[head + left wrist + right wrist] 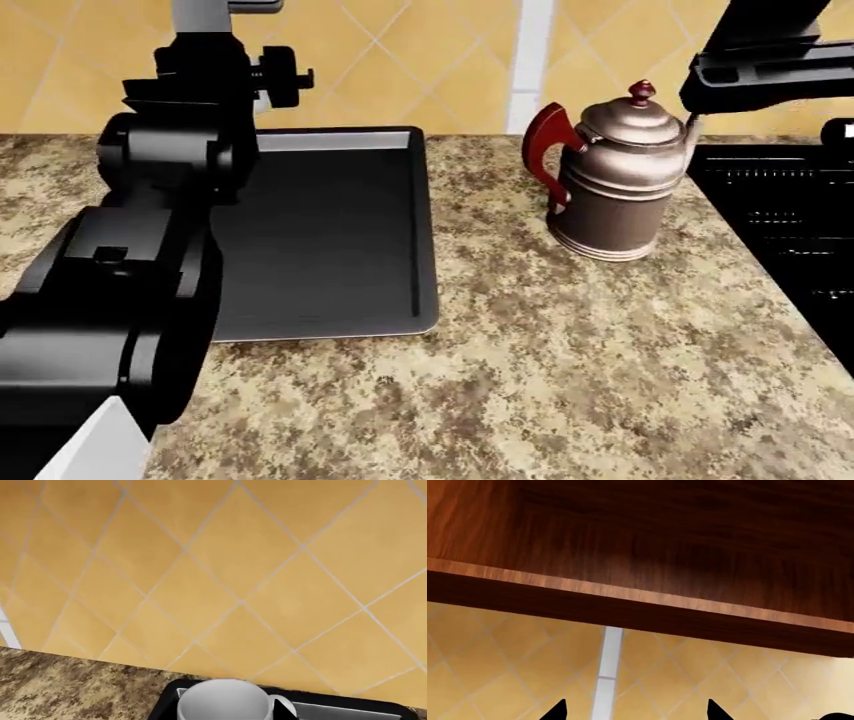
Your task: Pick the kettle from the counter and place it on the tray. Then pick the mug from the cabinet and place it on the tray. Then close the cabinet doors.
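Note:
The copper kettle point(621, 190) with its red handle stands upright on the granite counter point(534, 380), right of the dark grey tray point(334, 230). In the left wrist view the white mug point(225, 702) fills my left gripper point(227, 711), shut on it, with one dark fingertip point(281, 711) showing by the handle. The mug is above the tray's back corner point(167, 700); whether it touches the tray I cannot tell. In the head view my left arm point(147, 250) hides most of the mug. My right gripper point(634, 712) is open and empty, raised under the wooden cabinet point(640, 540).
A glossy black stovetop point(787, 220) borders the counter at the right. My right arm point(767, 60) hangs above and to the right of the kettle. An orange tiled wall point(233, 580) with a white strip point(531, 60) runs behind the counter.

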You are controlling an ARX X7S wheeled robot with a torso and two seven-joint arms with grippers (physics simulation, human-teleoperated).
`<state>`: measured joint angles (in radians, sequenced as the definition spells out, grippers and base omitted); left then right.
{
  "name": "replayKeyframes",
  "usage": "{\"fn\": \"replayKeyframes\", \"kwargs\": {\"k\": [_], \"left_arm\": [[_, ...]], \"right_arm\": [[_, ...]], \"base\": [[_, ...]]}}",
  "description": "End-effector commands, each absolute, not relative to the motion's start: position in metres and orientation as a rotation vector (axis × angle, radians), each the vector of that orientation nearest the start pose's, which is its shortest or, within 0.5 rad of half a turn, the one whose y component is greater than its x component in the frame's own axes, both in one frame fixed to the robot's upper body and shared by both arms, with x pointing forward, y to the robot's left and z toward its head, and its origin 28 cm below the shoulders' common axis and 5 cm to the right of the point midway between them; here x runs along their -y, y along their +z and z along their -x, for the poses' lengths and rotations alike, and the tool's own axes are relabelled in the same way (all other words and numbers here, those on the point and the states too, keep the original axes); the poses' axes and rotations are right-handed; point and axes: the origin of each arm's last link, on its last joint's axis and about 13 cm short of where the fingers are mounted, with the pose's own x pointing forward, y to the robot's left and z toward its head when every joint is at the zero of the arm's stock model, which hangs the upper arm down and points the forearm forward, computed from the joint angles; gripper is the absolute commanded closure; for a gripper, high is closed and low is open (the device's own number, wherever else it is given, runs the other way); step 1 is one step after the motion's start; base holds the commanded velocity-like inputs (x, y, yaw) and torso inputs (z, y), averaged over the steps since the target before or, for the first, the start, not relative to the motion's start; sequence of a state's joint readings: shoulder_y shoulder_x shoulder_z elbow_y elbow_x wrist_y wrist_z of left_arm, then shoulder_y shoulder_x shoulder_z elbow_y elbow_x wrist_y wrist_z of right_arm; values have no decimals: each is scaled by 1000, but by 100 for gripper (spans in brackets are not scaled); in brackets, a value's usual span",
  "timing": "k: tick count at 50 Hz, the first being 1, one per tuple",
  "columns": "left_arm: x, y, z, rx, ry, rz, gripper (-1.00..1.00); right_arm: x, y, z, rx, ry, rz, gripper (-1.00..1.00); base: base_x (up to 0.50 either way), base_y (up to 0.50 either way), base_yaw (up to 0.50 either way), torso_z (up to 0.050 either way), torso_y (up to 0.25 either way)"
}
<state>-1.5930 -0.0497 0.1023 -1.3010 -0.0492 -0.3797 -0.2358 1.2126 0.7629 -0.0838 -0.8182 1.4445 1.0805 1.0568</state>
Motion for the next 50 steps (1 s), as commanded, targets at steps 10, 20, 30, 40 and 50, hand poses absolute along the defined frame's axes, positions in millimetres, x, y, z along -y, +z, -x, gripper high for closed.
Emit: {"fn": "replayKeyframes", "kwargs": {"k": [10, 20, 30, 40, 50], "left_arm": [[-238, 290, -435, -75, 271, -53, 100], [-249, 297, -433, -95, 157, -71, 100], [-260, 296, -418, -147, 84, -98, 100], [-266, 293, -406, -210, 53, -132, 100], [-268, 274, -404, -260, 47, -134, 100]], "right_arm": [[132, 342, -181, 585, -80, 162, -100], [132, 337, -183, 579, -83, 154, -100], [130, 334, -185, 575, -78, 151, -100], [128, 333, -186, 573, -73, 150, -100], [127, 332, -187, 572, -70, 150, -100]], "base": [[83, 0, 0, 0, 1], [0, 0, 0, 0, 1], [0, 0, 0, 0, 0], [0, 0, 0, 0, 0], [0, 0, 0, 0, 0]]}}
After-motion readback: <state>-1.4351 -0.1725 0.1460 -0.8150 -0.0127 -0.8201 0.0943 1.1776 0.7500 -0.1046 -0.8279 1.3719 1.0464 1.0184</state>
